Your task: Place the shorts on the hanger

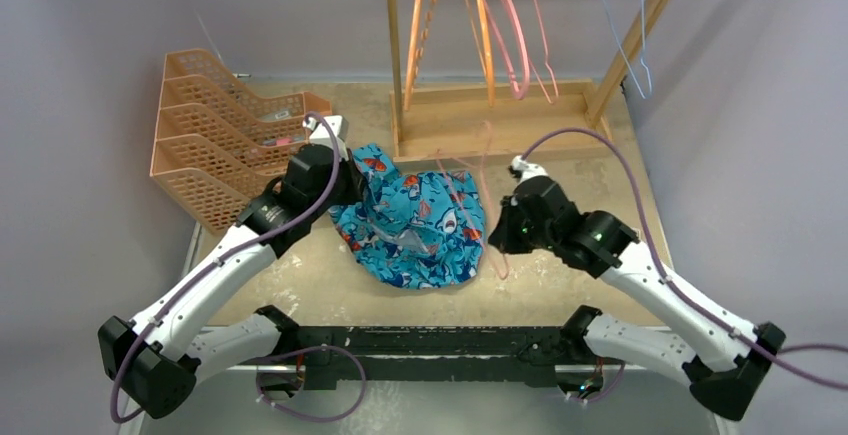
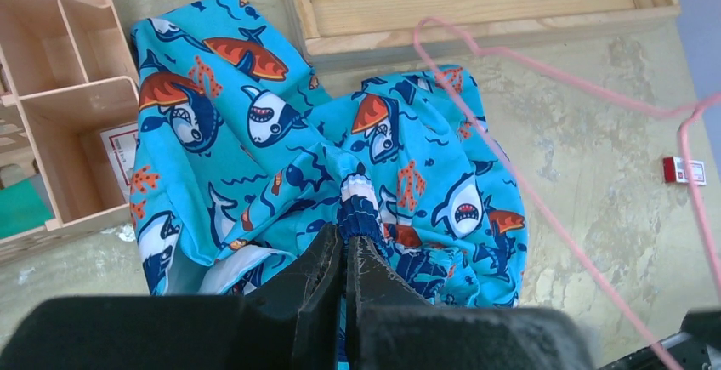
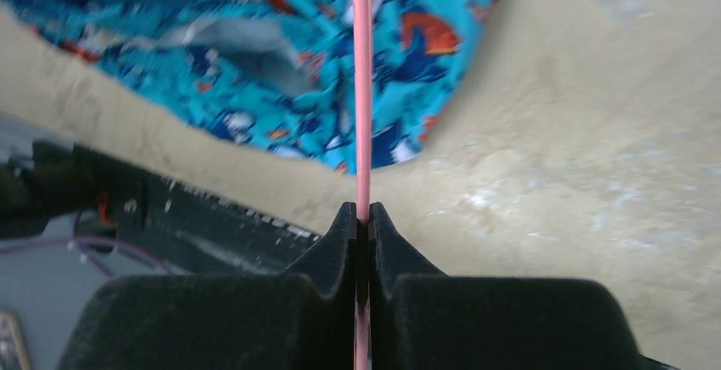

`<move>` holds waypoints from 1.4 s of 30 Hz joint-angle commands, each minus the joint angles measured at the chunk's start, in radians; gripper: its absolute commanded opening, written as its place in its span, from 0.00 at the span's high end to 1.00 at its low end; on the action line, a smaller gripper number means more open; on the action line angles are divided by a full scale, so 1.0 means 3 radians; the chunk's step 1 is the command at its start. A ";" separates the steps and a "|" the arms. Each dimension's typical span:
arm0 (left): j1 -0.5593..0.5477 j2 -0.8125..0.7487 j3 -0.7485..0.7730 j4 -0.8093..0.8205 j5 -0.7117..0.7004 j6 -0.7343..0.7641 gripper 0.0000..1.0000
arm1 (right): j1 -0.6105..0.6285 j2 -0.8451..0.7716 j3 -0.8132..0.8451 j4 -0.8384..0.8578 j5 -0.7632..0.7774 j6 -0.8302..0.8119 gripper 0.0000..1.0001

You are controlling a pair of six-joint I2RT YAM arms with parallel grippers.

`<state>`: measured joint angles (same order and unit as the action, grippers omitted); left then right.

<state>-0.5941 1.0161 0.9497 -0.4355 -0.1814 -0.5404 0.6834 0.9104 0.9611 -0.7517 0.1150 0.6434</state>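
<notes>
The turquoise shark-print shorts (image 1: 410, 220) lie crumpled in a heap on the table in front of the wooden rack. My left gripper (image 2: 344, 238) is shut on a fold of the shorts' (image 2: 255, 166) elastic waistband at the heap's left side. My right gripper (image 3: 361, 211) is shut on a thin bar of the pink hanger (image 3: 361, 89) just right of the shorts (image 3: 255, 47). In the left wrist view the hanger (image 2: 544, 206) slants across the table, one bar crossing the shorts' right edge. In the top view the right gripper (image 1: 497, 235) sits beside the heap.
An orange tiered tray rack (image 1: 215, 125) stands at the back left. A wooden rack with a base tray (image 1: 490, 115) stands behind the shorts, hung with orange hangers (image 1: 420, 25), pink hangers (image 1: 510, 25) and light-blue wire hangers (image 1: 620, 25). A small red-and-white tag (image 2: 684, 169) lies on the table.
</notes>
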 commanded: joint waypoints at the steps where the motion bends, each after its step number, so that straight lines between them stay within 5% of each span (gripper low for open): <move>1: 0.0124 0.0074 0.0201 0.0105 0.0124 -0.0135 1.00 | 0.0728 0.0257 0.0219 0.0073 0.0196 0.0464 1.00; 9: 0.0160 0.0078 0.0199 -0.0012 0.0124 -0.0028 1.00 | 0.1100 0.0231 0.0338 -0.0196 0.0419 0.0523 1.00; 17: 0.0160 0.0007 0.0294 -0.0232 0.0193 0.0213 1.00 | 0.1118 -0.0607 0.0324 0.0095 -0.0115 0.0288 1.00; 42: 0.0206 0.0411 0.0734 -0.0460 0.0013 0.0072 1.00 | 0.1118 -0.1038 0.0610 -0.0427 -0.0816 -0.0315 1.00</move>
<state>-0.5419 1.1347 1.1072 -0.6155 -0.1715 -0.4969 1.0145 0.5953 1.1137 -0.8837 -0.0772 0.6006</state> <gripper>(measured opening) 0.013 0.019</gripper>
